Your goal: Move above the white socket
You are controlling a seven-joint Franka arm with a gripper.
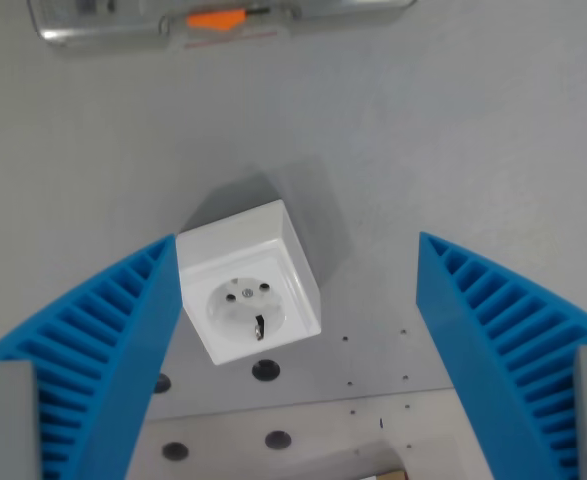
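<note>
As seen from the wrist camera, the scene is labelled with every place given relative to the white socket.

White socket (pixel 248 282): a cube-shaped housing is shown resting on the grey table, turned at an angle; its round face with two pin holes is directed towards the camera.

Gripper (pixel 298 265): two blue ribbed fingers are held wide apart, nothing being clasped between them.

Left-hand finger (pixel 93 345): its inner edge is seen overlapping the socket's side at the wrist view's left; contact cannot be told.

Right-hand finger (pixel 503 345): it is placed well apart from the socket, at the wrist view's right.

Grey table (pixel 453 130): a plain matte surface is seen all round the socket.

Perforated plate (pixel 313 425): a pale panel with dark holes lies just below the socket.

Metal part with orange tab (pixel 216 18): it is seen far above the socket, at the picture's upper edge.
</note>
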